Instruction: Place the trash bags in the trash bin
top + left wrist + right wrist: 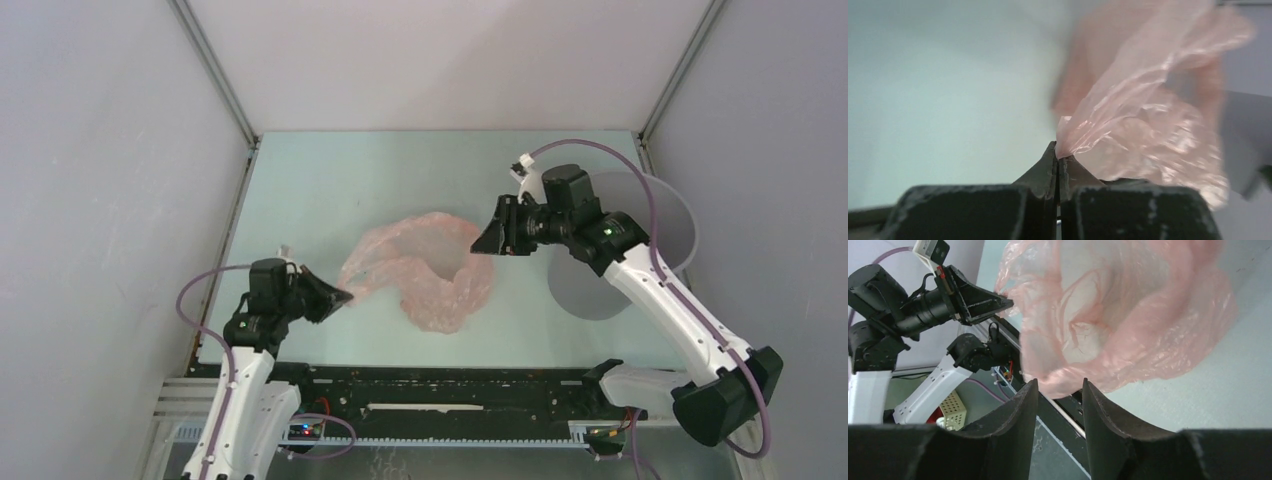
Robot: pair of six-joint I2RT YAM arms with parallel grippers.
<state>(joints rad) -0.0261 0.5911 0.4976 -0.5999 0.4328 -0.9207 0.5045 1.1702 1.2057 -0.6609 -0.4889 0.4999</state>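
Note:
The pale-pink trash bag [425,270] lies crumpled and partly lifted on the middle of the table. My left gripper [345,297] is shut on the bag's left edge; the left wrist view shows the film [1138,115] pinched at the fingertips [1058,152]. My right gripper [482,245] is open at the bag's right upper edge. In the right wrist view a fold of the bag [1128,315] hangs just beyond its spread tips [1059,382]. The grey trash bin [670,225] stands upright at the right, partly hidden behind my right arm.
Grey walls with metal corner posts [215,75] enclose the pale green table [330,180] on three sides. A black rail [450,385] runs along the near edge between the arm bases. The left arm [908,310] shows in the right wrist view.

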